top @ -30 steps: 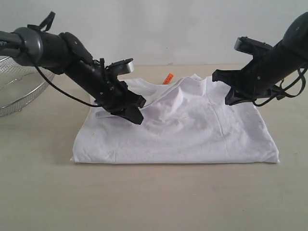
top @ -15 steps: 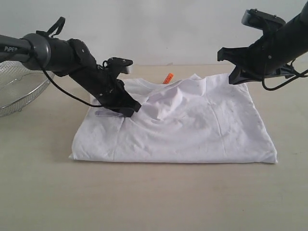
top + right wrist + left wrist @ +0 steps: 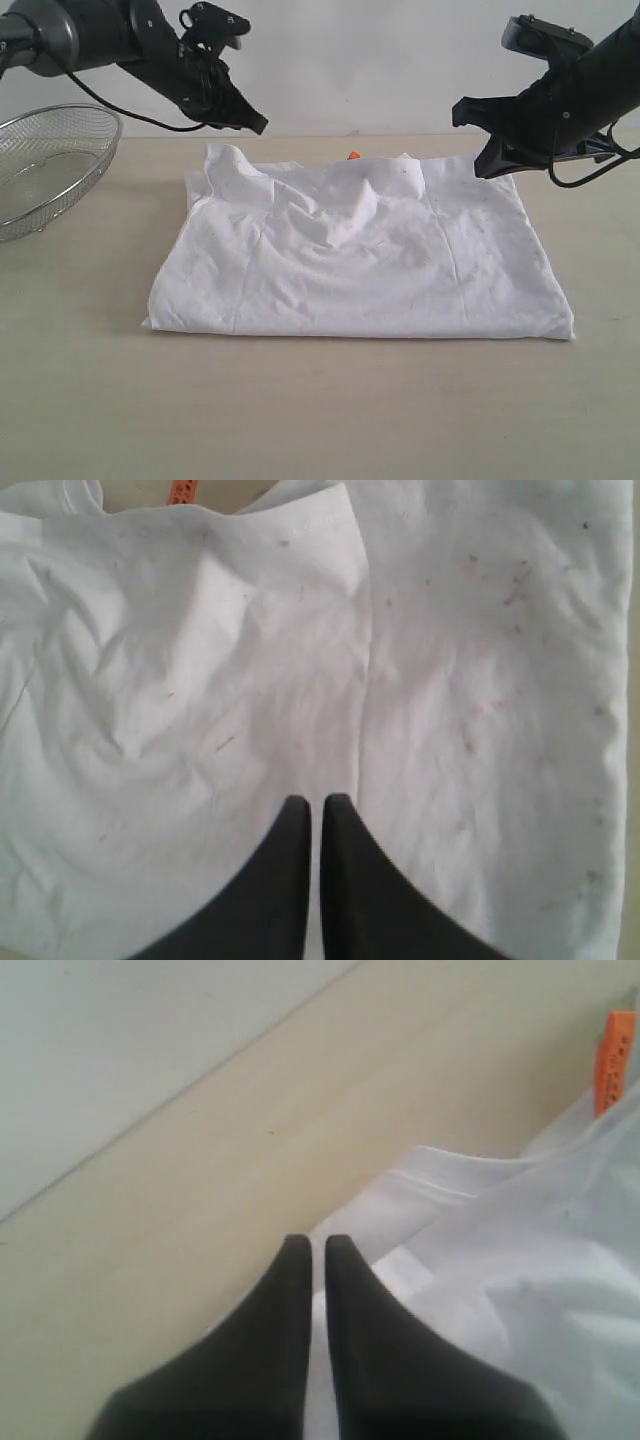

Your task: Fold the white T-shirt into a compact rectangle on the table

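The white T-shirt (image 3: pixel 360 260) lies folded in a wrinkled rectangle on the table (image 3: pixel 320 410), its lettering hidden. The orange neck tag (image 3: pixel 353 155) peeks out at the far edge. My left gripper (image 3: pixel 257 124) hangs shut and empty in the air above the shirt's far left corner. In the left wrist view its tips (image 3: pixel 316 1245) sit over the shirt's edge (image 3: pixel 500 1260), with the tag (image 3: pixel 612 1050) beyond. My right gripper (image 3: pixel 484 168) hovers shut and empty over the far right corner. In the right wrist view it (image 3: pixel 316 805) points at the folded cloth (image 3: pixel 200 680).
A round wire-mesh basket (image 3: pixel 50 160) stands at the left edge of the table. A pale wall (image 3: pixel 360 60) rises behind the table's far edge. Bare tabletop lies in front of the shirt and to its sides.
My left gripper has lifted off the shirt's left chest and pulled up and back to the far left. The cloth there now lies bunched nearer the collar. The right gripper has risen slightly.
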Motion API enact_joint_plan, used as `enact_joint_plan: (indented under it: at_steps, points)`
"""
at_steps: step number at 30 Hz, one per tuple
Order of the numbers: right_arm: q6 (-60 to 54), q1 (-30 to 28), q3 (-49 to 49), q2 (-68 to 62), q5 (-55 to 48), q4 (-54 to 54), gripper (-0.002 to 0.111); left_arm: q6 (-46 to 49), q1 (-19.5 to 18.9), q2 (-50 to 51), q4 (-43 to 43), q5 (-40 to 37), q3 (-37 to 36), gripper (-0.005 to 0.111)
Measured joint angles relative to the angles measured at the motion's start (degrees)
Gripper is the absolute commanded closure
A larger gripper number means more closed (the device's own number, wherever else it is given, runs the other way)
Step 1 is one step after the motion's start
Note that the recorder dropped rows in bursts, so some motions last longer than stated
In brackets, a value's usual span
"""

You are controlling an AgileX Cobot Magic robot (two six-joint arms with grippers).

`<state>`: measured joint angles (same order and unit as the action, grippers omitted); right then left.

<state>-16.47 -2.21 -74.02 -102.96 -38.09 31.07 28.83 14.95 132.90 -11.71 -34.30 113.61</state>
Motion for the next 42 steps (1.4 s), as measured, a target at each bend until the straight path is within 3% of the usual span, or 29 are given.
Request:
enact_joint_plan:
  at_steps: [10,14,31,42]
  points:
    - [-1.10,0.00,0.03,0.10,-0.68,0.00,0.108,-4.18,-1.73,0.15,1.83,-15.66,2.29,0.102]
    - [-1.35,0.00,0.49,-0.03,-0.67,0.00,0.108,-4.05,-1.62,0.15,0.99,-18.18,0.76,0.102]
    - [0.01,-1.24,-0.35,-11.82,7.74,0.07,0.108,-3.72,-0.74,5.89,1.82,-9.86,-2.09,0.102]
    - [0.04,-2.22,-0.61,-13.82,6.73,0.07,0.108,-20.46,-0.59,6.63,23.72,-10.89,-2.09,0.102]
